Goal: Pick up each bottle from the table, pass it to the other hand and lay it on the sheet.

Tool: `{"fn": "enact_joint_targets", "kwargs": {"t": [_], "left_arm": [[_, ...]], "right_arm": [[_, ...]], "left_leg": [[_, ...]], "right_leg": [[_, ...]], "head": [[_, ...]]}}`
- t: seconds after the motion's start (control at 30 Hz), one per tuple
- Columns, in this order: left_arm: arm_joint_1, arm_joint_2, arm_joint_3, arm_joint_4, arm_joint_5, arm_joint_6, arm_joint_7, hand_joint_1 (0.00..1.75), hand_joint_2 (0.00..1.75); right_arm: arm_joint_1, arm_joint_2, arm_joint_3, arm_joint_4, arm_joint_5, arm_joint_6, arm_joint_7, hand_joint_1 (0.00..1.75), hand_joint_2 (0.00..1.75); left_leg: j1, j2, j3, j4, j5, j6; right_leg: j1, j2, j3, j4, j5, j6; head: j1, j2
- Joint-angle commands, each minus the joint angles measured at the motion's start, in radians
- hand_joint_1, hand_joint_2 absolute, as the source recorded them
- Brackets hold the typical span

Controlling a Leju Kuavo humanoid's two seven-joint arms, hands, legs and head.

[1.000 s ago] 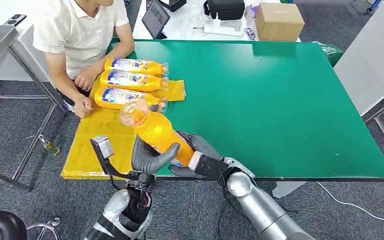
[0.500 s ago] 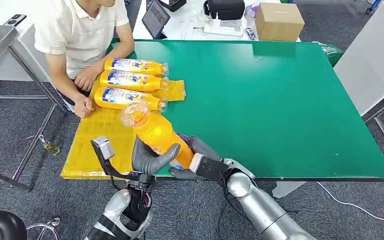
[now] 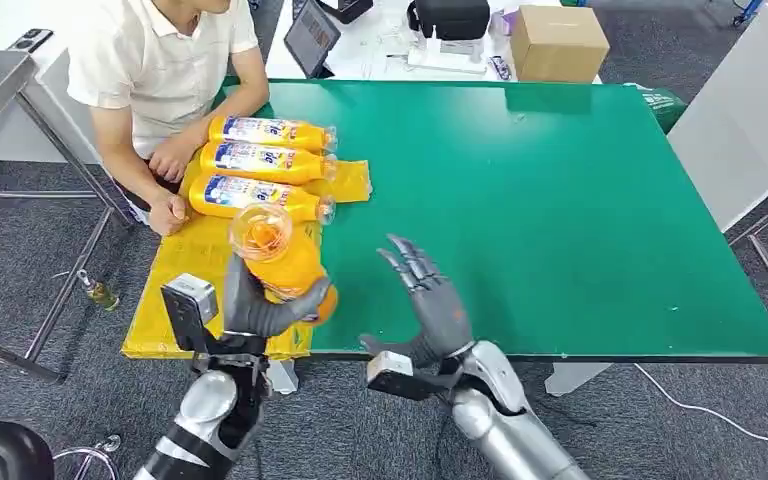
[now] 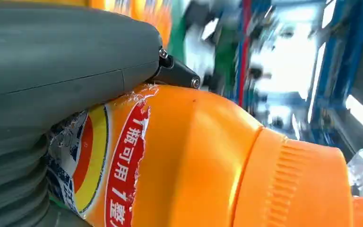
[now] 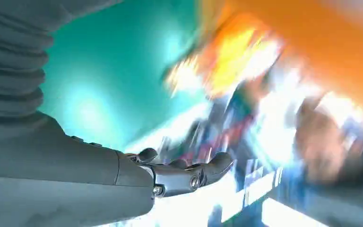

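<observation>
My left hand (image 3: 256,307) grips an orange bottle (image 3: 280,262) above the yellow sheet (image 3: 182,290), its clear cap end pointing up toward the camera. In the left wrist view the bottle (image 4: 194,161) shows its torn red and blue label beside the grey thumb (image 4: 66,61). My right hand (image 3: 428,295) is open over the table's near edge, fingers spread, a short way right of the bottle and apart from it. Its fingers (image 5: 184,172) show empty in the blurred right wrist view. Three more orange bottles (image 3: 260,160) lie side by side on the sheet's far end.
A person (image 3: 160,70) sits at the table's far left corner with both hands by the sheet. The green table (image 3: 560,220) stretches bare to the right. A cardboard box (image 3: 558,42), a tablet and a dark bag sit on a white table beyond.
My right hand has let go of the bottle and pulled back to the right, fingers spread. My left hand now holds the bottle alone and has carried it left, over the sheet.
</observation>
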Motion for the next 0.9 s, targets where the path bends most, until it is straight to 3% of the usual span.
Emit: {"fn": "enact_joint_targets", "kwargs": {"t": [0.03, 0.07, 0.13, 0.17, 0.27, 0.43, 0.53, 0.67, 0.83, 0.9], "left_arm": [[-0.031, 0.113, 0.107, -0.03, -0.262, 0.074, 0.064, 1.75, 1.75], [-0.044, 0.12, 0.11, -0.009, -0.349, 0.102, 0.081, 1.75, 1.75], [-0.07, 0.135, 0.117, 0.024, -0.499, 0.137, 0.121, 1.75, 1.75], [-0.096, 0.154, 0.118, 0.056, -0.632, 0.168, 0.15, 1.75, 1.75], [-0.175, 0.196, 0.095, 0.157, -0.853, 0.138, 0.241, 1.75, 1.75], [-0.192, 0.195, 0.101, 0.176, -0.852, 0.135, 0.241, 1.75, 1.75], [-0.259, 0.21, 0.035, 0.277, -1.047, 0.041, 0.324, 1.75, 1.75], [-0.386, 0.142, -0.071, 0.525, -1.087, -0.161, 0.322, 1.75, 1.75], [-0.442, 0.063, -0.103, 0.714, -1.033, -0.197, 0.28, 1.75, 1.75], [-0.442, 0.063, -0.103, 0.714, -1.033, -0.197, 0.28, 1.75, 1.75]], "right_arm": [[0.149, 0.175, -0.572, -0.111, 0.309, -0.059, -0.117, 0.0, 0.0], [0.146, 0.214, -0.646, -0.115, 0.333, -0.059, -0.15, 0.0, 0.0], [0.14, 0.243, -0.701, -0.129, 0.346, -0.059, -0.174, 0.0, 0.0], [0.135, 0.246, -0.701, -0.128, 0.313, -0.059, -0.174, 0.0, 0.0], [0.116, 0.242, -0.687, -0.105, 0.276, -0.059, -0.174, 0.0, 0.0], [0.11, 0.245, -0.688, -0.1, 0.278, -0.059, -0.174, 0.0, 0.0], [0.099, 0.235, -0.647, -0.067, 0.226, -0.059, -0.174, 0.0, 0.0], [0.072, 0.224, -0.573, 0.002, 0.149, -0.059, -0.173, 0.0, 0.0], [0.066, 0.201, -0.499, 0.033, 0.118, -0.059, -0.174, 0.0, 0.0], [0.066, 0.201, -0.499, 0.033, 0.118, -0.059, -0.174, 0.0, 0.0]], "left_leg": [[-0.001, 0.001, 0.002, 0.0, -0.001, 0.0], [0.0, 0.002, 0.008, 0.0, -0.003, 0.001], [0.0, 0.0, 0.001, 0.0, 0.0, 0.0], [0.001, 0.0, 0.006, 0.0, -0.002, 0.001], [0.001, 0.001, 0.003, 0.0, -0.001, 0.001], [0.0, 0.001, 0.003, -0.001, 0.0, 0.0], [0.0, 0.0, 0.003, -0.001, 0.0, 0.0], [0.002, -0.003, 0.008, -0.001, -0.001, 0.001], [0.001, -0.001, 0.006, -0.001, 0.0, 0.001], [0.001, -0.002, 0.005, -0.001, 0.0, 0.001]], "right_leg": [[0.0, 0.0, 0.001, 0.001, -0.001, -0.003], [0.001, 0.0, 0.007, 0.001, -0.004, -0.006], [0.0, -0.001, 0.001, 0.0, -0.001, -0.002], [0.002, -0.002, 0.006, 0.001, -0.003, -0.005], [0.001, -0.001, 0.002, 0.0, -0.001, -0.003], [0.001, 0.0, 0.002, 0.0, 0.0, -0.003], [0.001, -0.001, 0.003, 0.0, 0.0, -0.003], [0.003, -0.006, 0.009, -0.001, -0.003, -0.005], [0.002, -0.003, 0.006, -0.001, -0.001, -0.003], [0.001, -0.003, 0.006, -0.002, 0.0, -0.003]], "head": [[0.0, 0.0], [0.0, 0.0], [-0.001, 0.0], [-0.001, 0.0], [0.0, 0.0], [-0.001, 0.0], [0.0, 0.0], [-0.001, 0.0], [0.0, 0.0], [0.0, 0.0]]}}
